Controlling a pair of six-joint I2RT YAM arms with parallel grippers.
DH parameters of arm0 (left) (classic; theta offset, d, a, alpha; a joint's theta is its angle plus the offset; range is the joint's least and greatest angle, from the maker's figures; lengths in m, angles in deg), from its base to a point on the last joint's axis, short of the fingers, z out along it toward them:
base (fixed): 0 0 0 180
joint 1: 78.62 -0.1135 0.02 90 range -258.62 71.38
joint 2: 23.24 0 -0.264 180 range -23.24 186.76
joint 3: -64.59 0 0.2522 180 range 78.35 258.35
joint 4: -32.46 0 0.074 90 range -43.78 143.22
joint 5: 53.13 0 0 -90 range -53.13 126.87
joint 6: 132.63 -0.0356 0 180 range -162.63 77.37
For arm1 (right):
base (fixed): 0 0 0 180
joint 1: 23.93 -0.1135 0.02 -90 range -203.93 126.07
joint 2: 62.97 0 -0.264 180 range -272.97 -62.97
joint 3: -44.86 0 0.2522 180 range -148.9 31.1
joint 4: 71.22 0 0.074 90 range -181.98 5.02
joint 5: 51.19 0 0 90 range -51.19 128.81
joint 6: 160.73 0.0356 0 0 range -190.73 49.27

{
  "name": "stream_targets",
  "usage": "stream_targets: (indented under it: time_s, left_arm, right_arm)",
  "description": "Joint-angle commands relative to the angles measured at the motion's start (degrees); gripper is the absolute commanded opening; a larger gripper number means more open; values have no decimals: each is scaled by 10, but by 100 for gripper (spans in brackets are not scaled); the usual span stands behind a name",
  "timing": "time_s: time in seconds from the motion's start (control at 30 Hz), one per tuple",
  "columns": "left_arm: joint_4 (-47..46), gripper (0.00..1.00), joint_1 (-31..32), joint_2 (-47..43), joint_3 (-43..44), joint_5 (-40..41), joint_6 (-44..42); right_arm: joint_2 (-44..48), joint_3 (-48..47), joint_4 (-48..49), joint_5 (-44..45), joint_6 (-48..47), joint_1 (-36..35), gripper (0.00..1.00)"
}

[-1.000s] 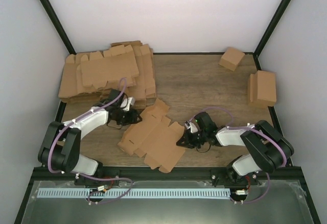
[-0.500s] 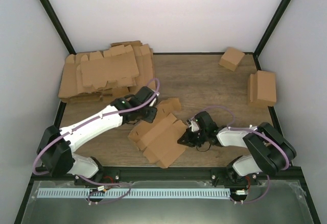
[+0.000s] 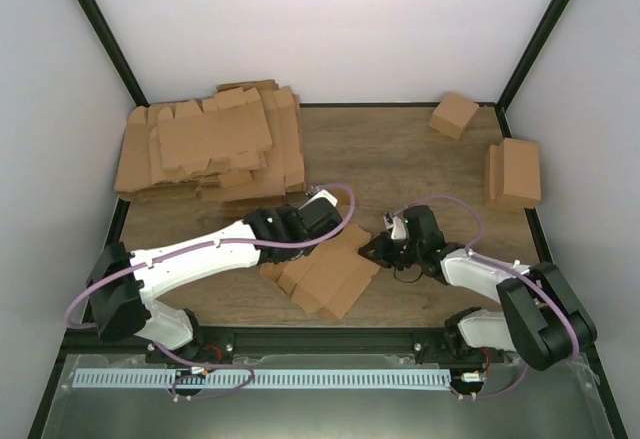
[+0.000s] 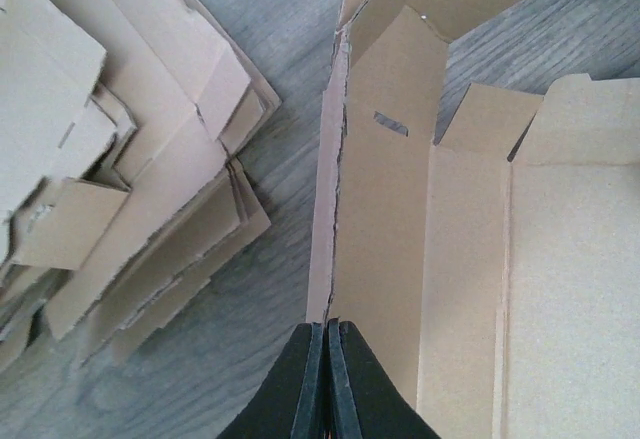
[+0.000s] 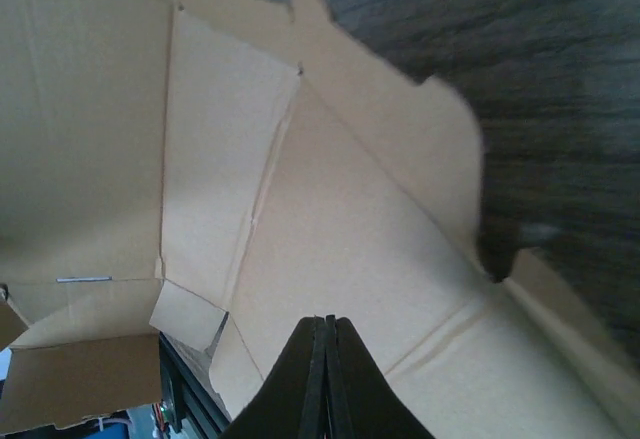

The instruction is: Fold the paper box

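The paper box (image 3: 330, 277) is a brown die-cut sheet, partly folded, lying near the front middle of the table. My left gripper (image 3: 322, 231) is at its far left edge. In the left wrist view my left gripper (image 4: 327, 325) is shut on the thin edge of a raised side panel (image 4: 385, 189). My right gripper (image 3: 373, 251) is at the sheet's right edge. In the right wrist view my right gripper (image 5: 326, 319) is shut, with the box's panels (image 5: 340, 229) filling the view around it.
A pile of flat brown blanks (image 3: 210, 149) lies at the back left and shows in the left wrist view (image 4: 130, 159). A small cube-like box (image 3: 454, 115) sits at the back right. Another folded brown box (image 3: 515, 172) stands by the right wall.
My left arm has reached to the right and drawn the sheet's left side up and over. The sheet has bunched narrower and shifted right. My right gripper has moved up and right with its edge.
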Motion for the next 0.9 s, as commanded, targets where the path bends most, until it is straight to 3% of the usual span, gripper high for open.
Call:
stream_targets:
  time_s: [0.0,0.27,0.67,0.87]
  left_arm:
    - [5,4,21,4,20,71,-21]
    - [-3,4,33,6,13,90,-29]
    - [-13,4,55,40,2,120,-52]
    - [-12,4,72,61,4,154,-52]
  right_arm:
    - [-22,-21,7,-42,-19,33,1]
    - [-78,-39,32,-69,-17,42,1]
    - [-138,-119,6,-40,-31,75,1]
    - [-192,-115,17,-27,-40,85,1]
